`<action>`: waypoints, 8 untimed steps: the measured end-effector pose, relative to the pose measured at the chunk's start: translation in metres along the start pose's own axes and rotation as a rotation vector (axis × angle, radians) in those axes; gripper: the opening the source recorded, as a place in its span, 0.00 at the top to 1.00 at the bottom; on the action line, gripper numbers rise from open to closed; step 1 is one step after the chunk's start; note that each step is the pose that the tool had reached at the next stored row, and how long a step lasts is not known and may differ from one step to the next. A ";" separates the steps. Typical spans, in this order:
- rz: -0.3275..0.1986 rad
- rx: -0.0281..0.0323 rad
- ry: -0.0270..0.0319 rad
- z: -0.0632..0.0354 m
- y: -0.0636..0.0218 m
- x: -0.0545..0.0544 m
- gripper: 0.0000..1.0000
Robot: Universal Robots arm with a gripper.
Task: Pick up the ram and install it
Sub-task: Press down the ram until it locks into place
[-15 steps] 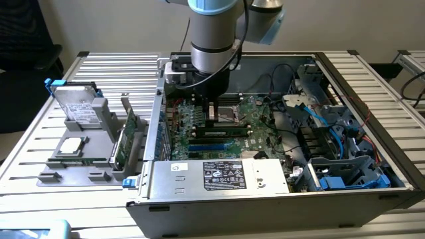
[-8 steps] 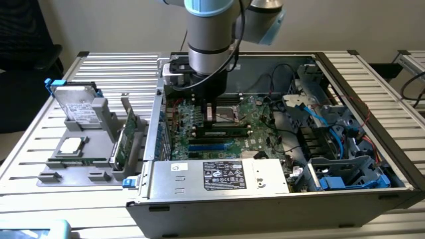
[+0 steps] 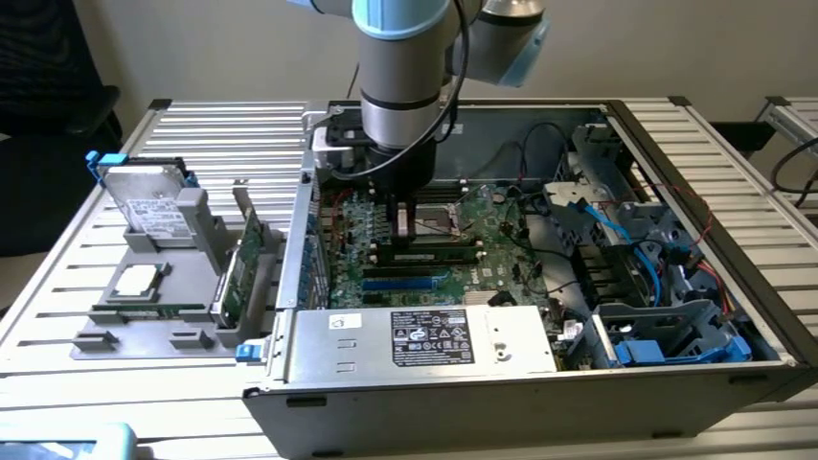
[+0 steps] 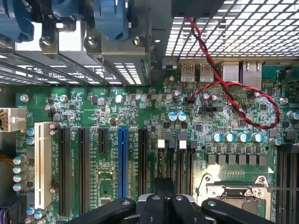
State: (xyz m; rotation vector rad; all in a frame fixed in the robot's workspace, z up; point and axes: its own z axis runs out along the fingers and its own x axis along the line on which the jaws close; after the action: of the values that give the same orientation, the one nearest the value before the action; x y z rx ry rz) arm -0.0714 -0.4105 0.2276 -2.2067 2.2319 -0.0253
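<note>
1. Arm reaches down into the open computer case (image 3: 511, 383); gripper (image 3: 412, 222) sits low over the motherboard (image 3: 492, 225), near the CPU socket (image 3: 435, 222).
2. Ram (image 3: 428, 255): green stick with dark chips, lying lengthwise at the black memory slots (image 3: 416, 271), just nearer the camera than the gripper tip. Can't tell if fully seated or just resting on the slot.
3. Fingers: together, but can't tell whether they touch the ram; black finger links (image 4: 161, 207) are visible in the wrist view, tips hidden.
4. Wrist view: green motherboard with black expansion slots (image 4: 81, 170), one blue slot (image 4: 122, 161), one white slot (image 4: 43, 163), red-black twisted wire (image 4: 243, 105) looping near the rear ports.
5. Power supply (image 3: 422, 337) with a label sits at the near edge of the case.
6. At the exterior view's left, outside the case: grey fixture tray (image 3: 141, 331) holding a hard drive (image 3: 151, 196), a CPU chip (image 3: 134, 280) and an upright green expansion card (image 3: 245, 254).
7. Blue cables (image 3: 614, 230) and drive cage (image 3: 671, 335) at the exterior view's right inside the case.
</note>
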 end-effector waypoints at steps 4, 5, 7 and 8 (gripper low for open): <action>0.000 0.0009 0.0001 0.0017 0.0007 0.000 0.89; 0.000 0.0008 0.0002 0.0016 0.0007 0.000 0.89; 0.000 0.0013 -0.0008 -0.0045 -0.0001 0.000 0.89; 0.000 0.0010 -0.0005 -0.0090 -0.0015 0.000 0.89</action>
State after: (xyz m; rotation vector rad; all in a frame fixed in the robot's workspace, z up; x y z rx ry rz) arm -0.0700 -0.4105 0.2366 -2.2060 2.2311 -0.0260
